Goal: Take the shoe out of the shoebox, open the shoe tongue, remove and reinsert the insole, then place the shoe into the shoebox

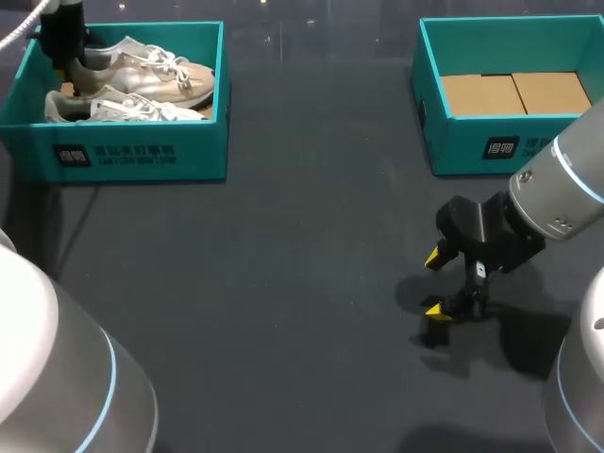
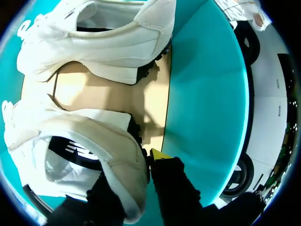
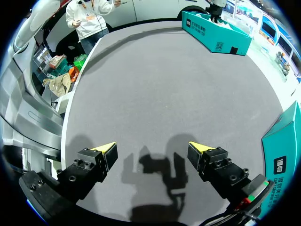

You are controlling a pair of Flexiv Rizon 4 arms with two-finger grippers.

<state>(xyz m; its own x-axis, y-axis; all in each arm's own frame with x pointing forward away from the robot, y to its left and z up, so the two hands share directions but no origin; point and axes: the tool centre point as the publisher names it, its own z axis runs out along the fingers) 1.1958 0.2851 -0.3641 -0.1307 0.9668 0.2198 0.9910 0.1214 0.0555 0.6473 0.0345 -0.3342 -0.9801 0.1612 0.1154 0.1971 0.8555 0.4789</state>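
A teal shoebox [image 1: 132, 156] at the back left holds two white and beige shoes. My left gripper [image 1: 68, 58] reaches down into its far left corner. In the left wrist view the left gripper [image 2: 135, 168] is shut on the heel collar of one shoe [image 2: 84, 141], one finger inside the shoe and the yellow-tipped finger [image 2: 160, 154] outside it. The second shoe [image 2: 103, 42] lies ahead on the cardboard floor. In the head view the held shoe [image 1: 151, 71] is the far one, the other shoe [image 1: 123, 109] nearer. My right gripper [image 1: 435, 282] [image 3: 153, 151] hangs open over bare table.
A second teal box [image 1: 491, 146] with a cardboard floor stands at the back right, just beyond my right gripper; its corner [image 3: 282, 155] shows beside the right fingers. Dark grey tabletop [image 1: 283, 283] spreads between the two boxes.
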